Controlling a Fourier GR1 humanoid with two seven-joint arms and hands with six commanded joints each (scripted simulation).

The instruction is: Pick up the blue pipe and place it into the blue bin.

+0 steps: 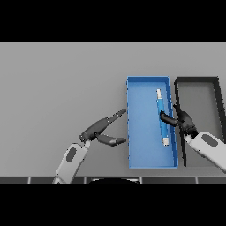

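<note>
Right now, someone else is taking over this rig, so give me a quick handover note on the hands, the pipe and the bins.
Left robot hand: open, fingers straight, holding nothing, over the grey table just left of the blue bin.
Right robot hand: reaching over the blue bin's right wall, thumb over the blue pipe but fingers clear of it.
Blue pipe: lengthwise over the right half of the blue bin; whether it rests on the floor cannot be told.
Dark bin: right of the blue bin.
Done: pipe picked up and brought to the bin.
Left: pull the right robot hand clear.
</note>
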